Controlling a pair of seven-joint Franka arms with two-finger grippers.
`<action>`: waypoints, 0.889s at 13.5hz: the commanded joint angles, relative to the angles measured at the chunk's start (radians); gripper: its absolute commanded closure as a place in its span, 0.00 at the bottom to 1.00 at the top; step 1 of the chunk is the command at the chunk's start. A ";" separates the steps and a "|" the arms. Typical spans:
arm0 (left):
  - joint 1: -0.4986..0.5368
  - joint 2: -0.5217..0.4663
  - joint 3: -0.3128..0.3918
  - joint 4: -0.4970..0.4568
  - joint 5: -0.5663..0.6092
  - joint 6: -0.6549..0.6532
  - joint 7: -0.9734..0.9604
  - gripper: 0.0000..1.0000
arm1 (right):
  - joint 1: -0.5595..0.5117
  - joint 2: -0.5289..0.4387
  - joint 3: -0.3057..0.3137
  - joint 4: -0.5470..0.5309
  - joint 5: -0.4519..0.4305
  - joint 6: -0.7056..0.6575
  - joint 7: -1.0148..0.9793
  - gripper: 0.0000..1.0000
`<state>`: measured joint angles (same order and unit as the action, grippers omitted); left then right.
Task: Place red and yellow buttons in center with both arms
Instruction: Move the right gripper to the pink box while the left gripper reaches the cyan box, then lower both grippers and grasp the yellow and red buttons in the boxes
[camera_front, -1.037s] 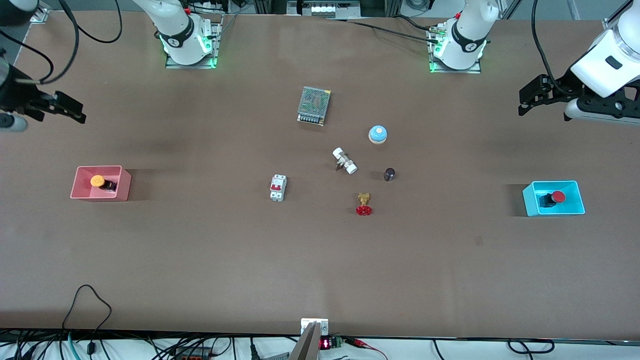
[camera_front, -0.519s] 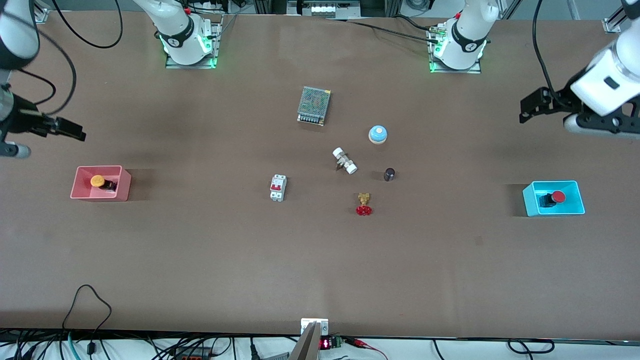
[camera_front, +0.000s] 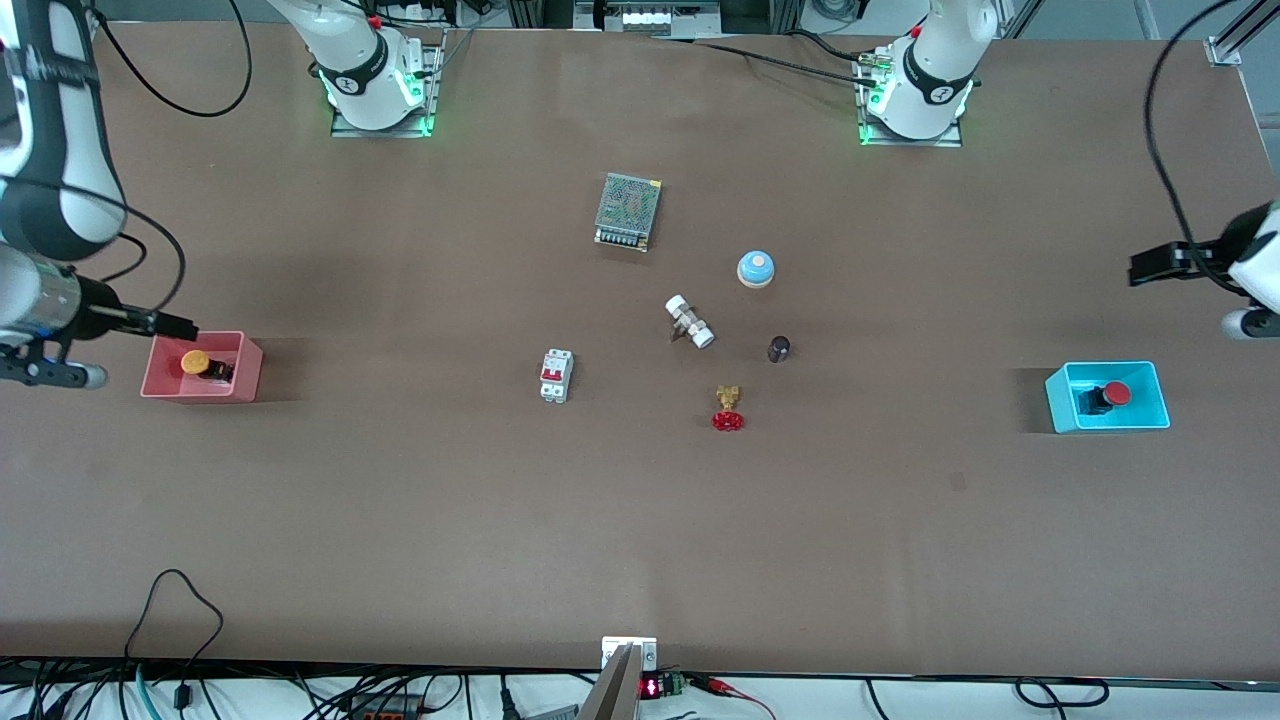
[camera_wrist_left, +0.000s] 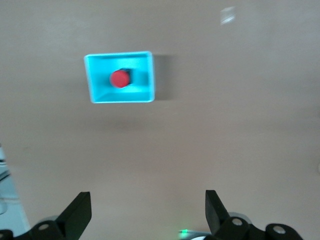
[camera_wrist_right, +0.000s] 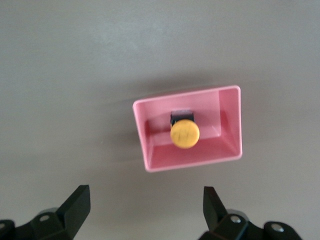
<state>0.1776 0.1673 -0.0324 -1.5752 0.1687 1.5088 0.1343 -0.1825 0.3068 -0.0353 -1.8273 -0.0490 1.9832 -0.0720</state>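
Currently both buttons sit in their bins, neither one touched. The yellow button (camera_front: 195, 361) lies in the pink bin (camera_front: 160, 384) at the right arm's end of the counter (camera_front: 400, 520); the right wrist view shows its cap (camera_wrist_right: 184, 133) facing up inside the bin (camera_wrist_right: 230, 120). The red button (camera_front: 1115, 394) lies in the blue bin (camera_front: 1060, 400) at the left arm's end; the left wrist view shows it (camera_wrist_left: 119, 79) in the bin (camera_wrist_left: 145, 80) too.

Right gripper (camera_front: 170, 323) hangs over the rim of the pink bin on the side away from the front camera, fingers spread wide (camera_wrist_right: 145, 210), holding nothing. Left gripper (camera_front: 1150, 268) is up in the air over bare counter, well apart from the blue bin, fingers also wide (camera_wrist_left: 148, 212), holding nothing.

Clutter in the middle of the counter: a mesh-topped metal box (camera_front: 628, 210) nearest the arm bases, a blue bell (camera_front: 756, 268), a white-capped fitting (camera_front: 689, 321), a small dark cylinder (camera_front: 779, 348), a white breaker with a red switch (camera_front: 556, 376), and a red-wheeled brass valve (camera_front: 729, 409) nearest the front camera. All stand apart from each other and well apart from both bins.
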 joint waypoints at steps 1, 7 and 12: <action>0.071 0.093 -0.008 0.038 0.040 0.000 0.076 0.00 | -0.035 0.055 0.009 -0.029 -0.014 0.101 -0.092 0.00; 0.176 0.259 -0.017 -0.063 0.023 0.460 0.166 0.00 | -0.051 0.158 0.009 -0.036 -0.104 0.196 -0.098 0.00; 0.252 0.368 -0.023 -0.097 -0.092 0.688 0.323 0.00 | -0.054 0.181 0.009 -0.032 -0.112 0.220 -0.098 0.11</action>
<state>0.4125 0.5150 -0.0362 -1.6709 0.1119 2.1478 0.4103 -0.2200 0.4814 -0.0359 -1.8568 -0.1410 2.1845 -0.1575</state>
